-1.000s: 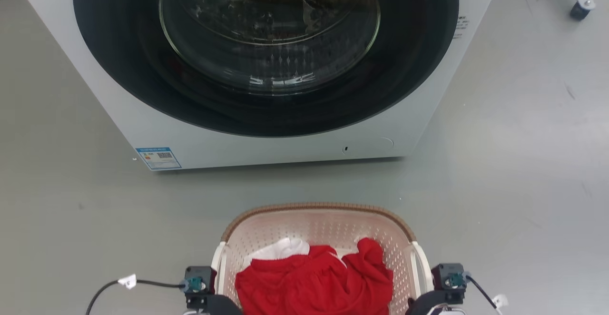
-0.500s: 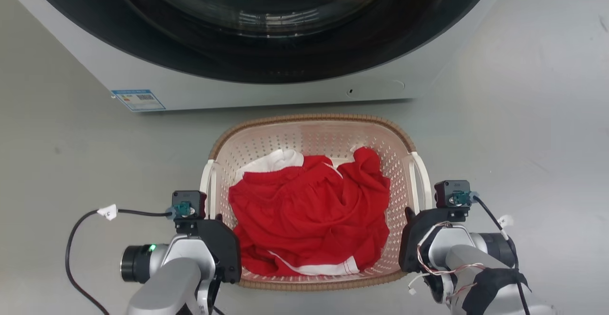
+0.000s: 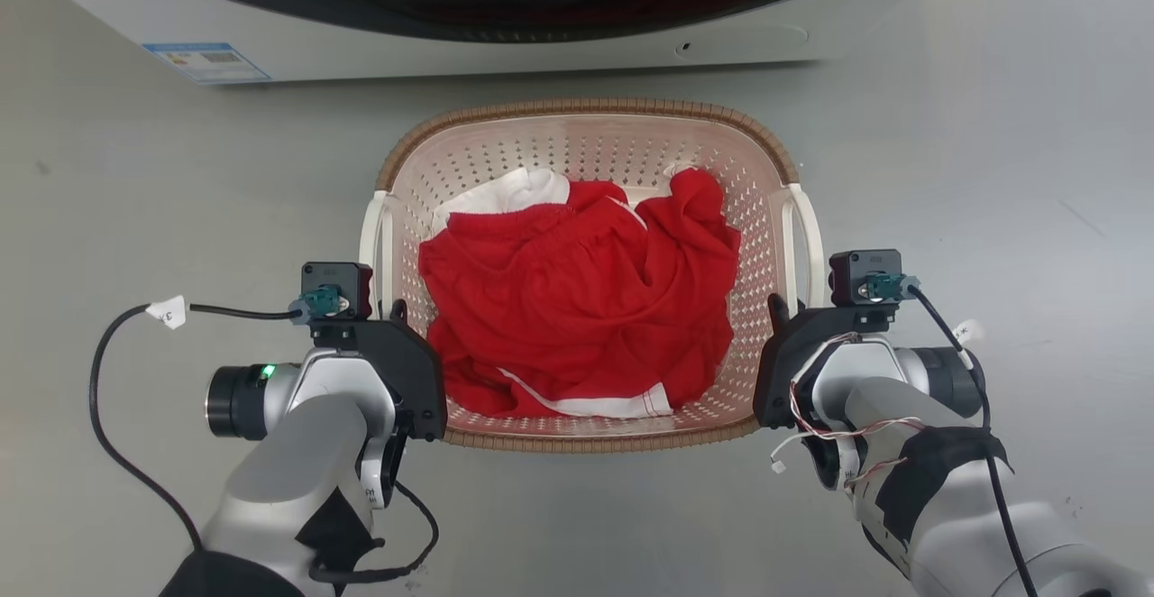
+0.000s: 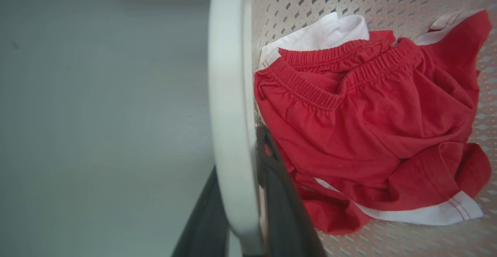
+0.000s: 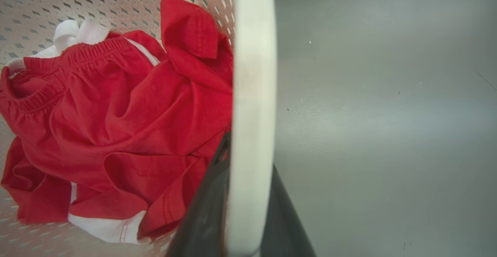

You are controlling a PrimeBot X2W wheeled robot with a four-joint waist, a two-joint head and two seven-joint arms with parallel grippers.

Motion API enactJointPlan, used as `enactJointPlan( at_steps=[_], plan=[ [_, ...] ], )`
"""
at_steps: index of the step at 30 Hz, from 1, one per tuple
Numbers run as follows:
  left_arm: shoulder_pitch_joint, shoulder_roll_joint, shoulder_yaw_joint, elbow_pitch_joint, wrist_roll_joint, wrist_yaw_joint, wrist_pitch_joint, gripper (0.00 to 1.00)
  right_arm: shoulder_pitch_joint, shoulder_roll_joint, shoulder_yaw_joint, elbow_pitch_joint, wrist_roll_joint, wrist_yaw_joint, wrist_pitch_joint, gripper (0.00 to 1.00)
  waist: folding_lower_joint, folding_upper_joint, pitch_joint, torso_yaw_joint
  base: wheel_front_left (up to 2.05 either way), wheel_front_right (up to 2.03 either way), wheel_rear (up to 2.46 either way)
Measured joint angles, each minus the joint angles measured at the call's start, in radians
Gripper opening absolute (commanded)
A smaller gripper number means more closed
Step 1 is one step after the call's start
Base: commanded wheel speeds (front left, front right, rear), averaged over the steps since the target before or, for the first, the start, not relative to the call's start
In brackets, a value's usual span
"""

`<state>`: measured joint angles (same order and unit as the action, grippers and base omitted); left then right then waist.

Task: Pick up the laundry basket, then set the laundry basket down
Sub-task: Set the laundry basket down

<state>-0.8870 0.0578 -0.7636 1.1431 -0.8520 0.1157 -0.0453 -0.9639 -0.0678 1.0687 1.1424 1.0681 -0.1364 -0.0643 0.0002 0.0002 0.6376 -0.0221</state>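
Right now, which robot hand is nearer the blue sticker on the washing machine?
Left. The left gripper grips the laundry basket's left handle, on the sticker's side; the right gripper grips the far handle.

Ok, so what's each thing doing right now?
laundry basket: upright, clothes inside.
red clothes: crumpled in the basket.
left end effector: shut on the basket's left handle.
right end effector: shut on the right handle.
washer: door too cropped to tell.
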Motion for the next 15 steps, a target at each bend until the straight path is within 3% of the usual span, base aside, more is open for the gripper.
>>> enactJointPlan(
  at_steps=[15],
  plan=[
    [-0.093,-0.003,0.007,0.026,0.007,0.0,-0.037,0.0,-0.093,-0.001,0.004,0.015,-0.012,0.0,-0.034,0.0,-0.0001,0.0,0.15,0.014,0.0,0.0,0.0]
  ],
)
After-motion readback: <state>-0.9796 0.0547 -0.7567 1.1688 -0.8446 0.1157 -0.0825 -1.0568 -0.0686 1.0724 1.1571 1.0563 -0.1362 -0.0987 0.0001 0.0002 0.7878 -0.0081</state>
